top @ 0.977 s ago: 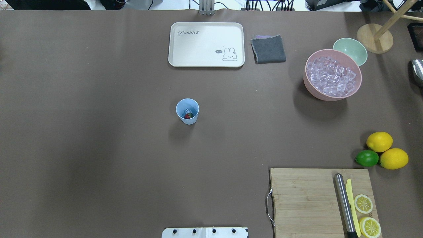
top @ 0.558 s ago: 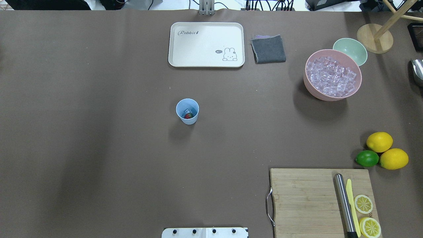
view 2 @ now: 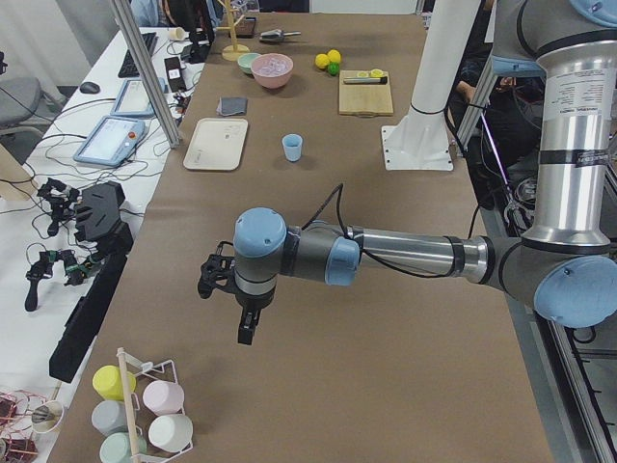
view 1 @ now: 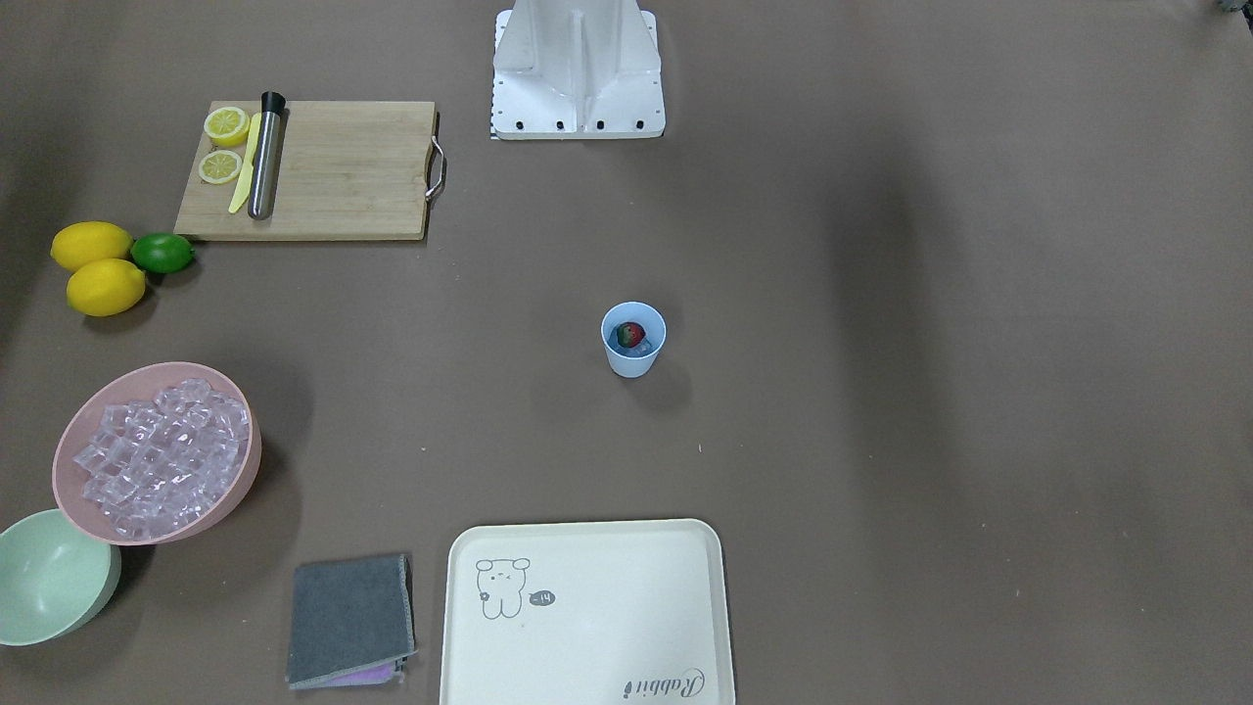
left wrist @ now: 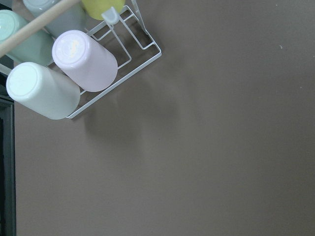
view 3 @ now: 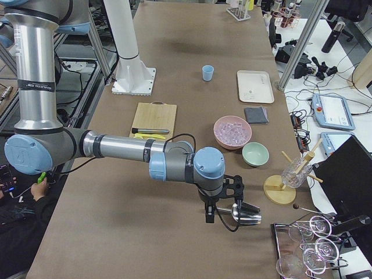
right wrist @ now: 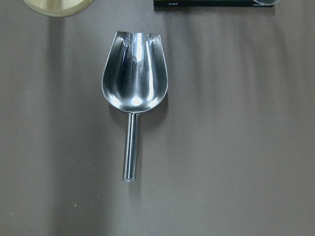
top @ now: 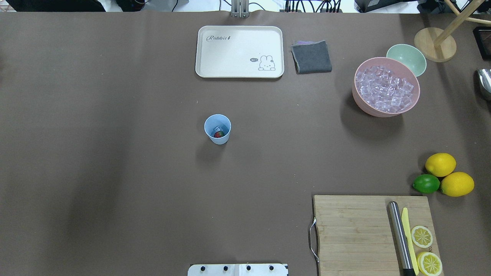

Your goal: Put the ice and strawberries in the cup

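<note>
Both wide open: left claw (view 2: 207, 280), right claw (view 3: 237, 187). Strawberry (view 1: 631, 334) and ice (top: 217, 128) sit in the cup (view 1: 631, 364); leave the scoop (right wrist: 134, 88) at the bowl's (top: 362, 105) 3 o'clock

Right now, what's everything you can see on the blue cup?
The cup is a small pale-blue tumbler that looks like plastic, tapered toward its base, with no handle. It stands upright, mouth open, alone near the middle of the brown table, and casts a soft shadow. Inside lie a red strawberry with a green end and at least one clear ice cube. How many cubes there are cannot be told. Apart from its contents, only the table touches it.
</note>
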You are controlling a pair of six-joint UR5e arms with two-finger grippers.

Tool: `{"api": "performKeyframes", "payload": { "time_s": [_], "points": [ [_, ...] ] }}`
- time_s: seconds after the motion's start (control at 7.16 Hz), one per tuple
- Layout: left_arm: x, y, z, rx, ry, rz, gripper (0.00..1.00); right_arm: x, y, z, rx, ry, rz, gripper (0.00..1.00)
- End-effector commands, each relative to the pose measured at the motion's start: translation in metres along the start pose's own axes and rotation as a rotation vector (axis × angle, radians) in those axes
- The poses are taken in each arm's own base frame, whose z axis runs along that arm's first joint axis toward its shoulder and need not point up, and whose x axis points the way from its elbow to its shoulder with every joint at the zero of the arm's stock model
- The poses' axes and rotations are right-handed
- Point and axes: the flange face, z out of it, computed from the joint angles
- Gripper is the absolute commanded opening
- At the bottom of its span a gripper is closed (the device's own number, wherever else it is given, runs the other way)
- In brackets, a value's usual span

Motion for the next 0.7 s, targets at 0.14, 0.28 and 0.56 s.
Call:
{"api": "performKeyframes", "payload": {
  "time_s": [0.14, 0.28, 0.56],
  "points": [
    [0.007, 0.004, 0.01, -0.014, 0.006, 0.006, 0.98, -0.023, -0.007, 0.004, -0.009, -0.009, 0.046, 1.0],
    [0.008, 0.004, 0.012, -0.018, 0.006, 0.01, 0.98, -0.036, -0.009, 0.006, -0.018, -0.012, 0.069, 1.0],
    [0.009, 0.001, 0.01, -0.014, 0.006, 0.014, 0.98, -0.046, -0.01, 0.011, -0.032, -0.014, 0.068, 1.0]
  ]
}}
